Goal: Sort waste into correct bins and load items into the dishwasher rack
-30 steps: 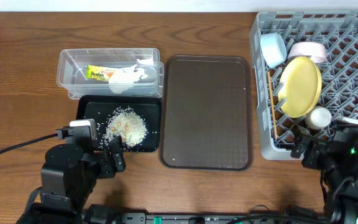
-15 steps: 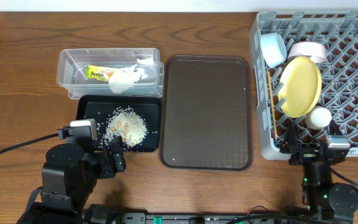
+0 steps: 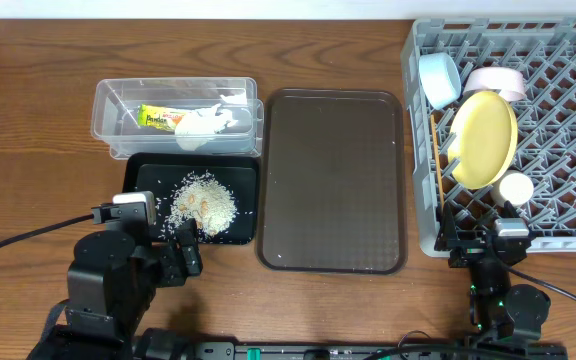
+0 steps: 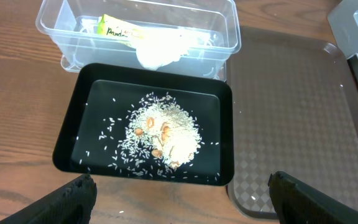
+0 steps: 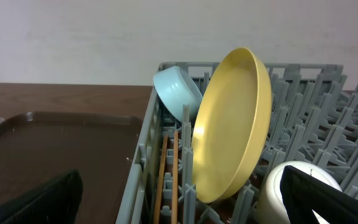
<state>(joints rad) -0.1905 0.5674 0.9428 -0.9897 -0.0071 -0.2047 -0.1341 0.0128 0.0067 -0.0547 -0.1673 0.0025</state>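
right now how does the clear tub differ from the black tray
The clear tub is see-through and deep; the black tray is opaque and shallow. The tub holds a wrapper and tissue; the tray holds rice scraps. In the overhead view the tub lies above the tray. Both are rectangular and of similar footprint.

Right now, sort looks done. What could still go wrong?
1. The yellow plate stands on edge in the dishwasher rack with the cup right beside it, and the open right gripper sits close by; a swing could knock either over.
2. The rice lies loose in the shallow black tray ahead of the open left gripper; a nudge might scatter grains onto the table.
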